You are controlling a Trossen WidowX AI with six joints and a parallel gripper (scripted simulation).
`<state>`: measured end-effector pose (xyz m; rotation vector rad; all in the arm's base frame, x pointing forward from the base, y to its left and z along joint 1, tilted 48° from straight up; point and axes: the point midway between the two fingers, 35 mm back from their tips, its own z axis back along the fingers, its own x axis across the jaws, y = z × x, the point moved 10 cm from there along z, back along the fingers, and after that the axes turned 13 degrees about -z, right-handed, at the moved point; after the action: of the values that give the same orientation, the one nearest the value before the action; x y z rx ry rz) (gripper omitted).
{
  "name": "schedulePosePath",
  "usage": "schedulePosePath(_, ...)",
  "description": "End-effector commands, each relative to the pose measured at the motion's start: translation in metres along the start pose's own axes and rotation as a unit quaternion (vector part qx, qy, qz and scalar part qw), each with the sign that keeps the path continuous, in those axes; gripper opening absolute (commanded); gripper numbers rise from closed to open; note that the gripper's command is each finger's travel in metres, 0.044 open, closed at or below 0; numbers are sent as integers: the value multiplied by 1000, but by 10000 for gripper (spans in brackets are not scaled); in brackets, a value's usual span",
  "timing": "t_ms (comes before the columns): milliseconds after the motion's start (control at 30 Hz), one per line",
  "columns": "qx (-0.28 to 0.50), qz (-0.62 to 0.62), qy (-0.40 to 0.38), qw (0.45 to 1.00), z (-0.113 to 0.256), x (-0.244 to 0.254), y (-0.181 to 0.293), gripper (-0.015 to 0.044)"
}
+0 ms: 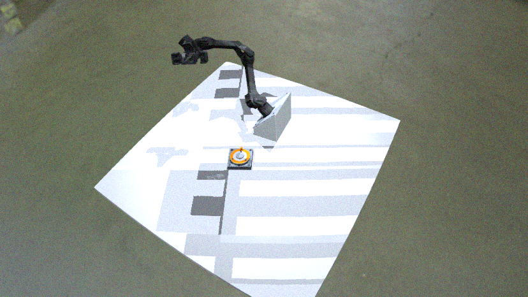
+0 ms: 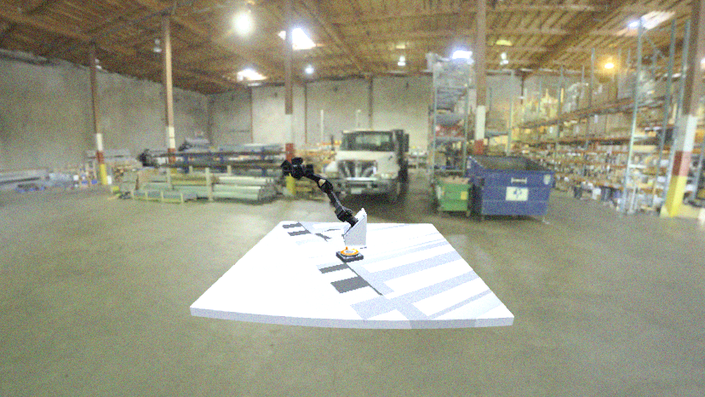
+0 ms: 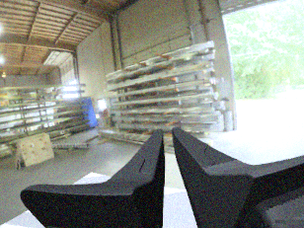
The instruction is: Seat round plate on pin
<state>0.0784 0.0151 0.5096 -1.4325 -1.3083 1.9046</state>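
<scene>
The round plate [image 1: 233, 157] [image 2: 349, 254], orange with a pale middle, sits around the light post [image 1: 240, 155] on the dark square base [image 1: 239, 167] [image 2: 349, 259]. Its orange tab [image 1: 241, 148] [image 2: 346, 248] points to the arm's side, towards the top of the top view. The pin and the hole by the tab cannot be made out, and the plate is too small to tell whether it lies flat or tilted. My gripper [image 3: 167, 134] is shut and empty, with a thin gap between its fingertips. It is high in the air, well away from the plate.
The arm's pale wedge-shaped mount [image 1: 282, 118] [image 2: 356, 236] stands on the white table [image 1: 295, 206] [image 2: 276, 296], close behind the base. Striped shadows cross the table top. The wrist view shows racks and a bright doorway in the background.
</scene>
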Motion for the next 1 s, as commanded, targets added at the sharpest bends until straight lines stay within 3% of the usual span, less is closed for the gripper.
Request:
schedulePosePath(0,77,-103,11,992,-39,-10,38,0)
schedulePosePath(233,241,-246,37,938,-101,-8,111,0)
schedulePosePath(533,487,-333,125,798,-160,38,223,0)
schedulePosePath(700,623,-292,216,693,-168,86,291,0)
schedulePosePath(900,713,-147,328,602,-147,143,354,0)
schedulePosePath(967,718,-120,343,594,-141,150,361,0)
